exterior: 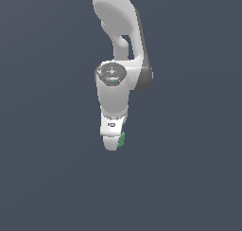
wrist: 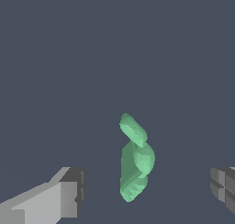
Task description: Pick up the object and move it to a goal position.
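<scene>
- In the exterior view the white arm (exterior: 118, 45) comes down from the top centre of the frame, and its hand (exterior: 113, 142) points downward just below the middle of the picture.
- The green object (exterior: 121, 139) shows there only as a small sliver at the lower right edge of the hand, touching or overlapping its outline; most of it is hidden behind the hand.
- Whether the object rests on the tabletop (exterior: 47, 178) cannot be told, since the surface is one flat grey-blue with no visible shadow or edge.
- In the wrist view the object (wrist: 134, 158) sits a little below and right of the frame's centre, standing tall and narrow, with a tilted lobe on top of a rounder, blocky lower body.
- The hand is spread wide: one finger (wrist: 69, 193) shows at the lower left of the wrist frame and the other at the lower right edge.
- The object lies between the two fingers, with clear gaps on both sides, so nothing is grasped.
</scene>
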### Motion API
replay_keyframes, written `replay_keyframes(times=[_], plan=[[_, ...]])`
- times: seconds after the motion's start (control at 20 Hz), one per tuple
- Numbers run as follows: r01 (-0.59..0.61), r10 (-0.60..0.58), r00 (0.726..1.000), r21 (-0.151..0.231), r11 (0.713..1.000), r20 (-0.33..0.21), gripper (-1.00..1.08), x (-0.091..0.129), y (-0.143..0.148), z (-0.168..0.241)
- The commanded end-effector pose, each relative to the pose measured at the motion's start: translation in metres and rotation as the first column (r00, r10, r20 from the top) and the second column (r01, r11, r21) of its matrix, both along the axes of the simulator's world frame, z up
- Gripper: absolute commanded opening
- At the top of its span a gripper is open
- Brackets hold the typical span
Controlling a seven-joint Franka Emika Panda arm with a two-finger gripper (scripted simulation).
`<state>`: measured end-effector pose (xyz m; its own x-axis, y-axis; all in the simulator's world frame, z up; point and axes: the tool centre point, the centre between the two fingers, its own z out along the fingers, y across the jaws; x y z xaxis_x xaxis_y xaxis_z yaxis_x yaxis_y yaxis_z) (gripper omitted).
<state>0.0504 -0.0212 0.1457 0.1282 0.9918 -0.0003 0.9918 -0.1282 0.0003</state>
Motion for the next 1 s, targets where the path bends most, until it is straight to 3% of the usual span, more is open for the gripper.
replay_keyframes(times=[0.0, 0.95], plan=[[-0.007, 0.007, 1.0, 0.0, 1.0, 0.0, 1.0, 0.0, 0.0, 0.0], [-0.008, 0.008, 1.0, 0.001, 1.0, 0.0, 1.0, 0.0, 0.0, -0.05]])
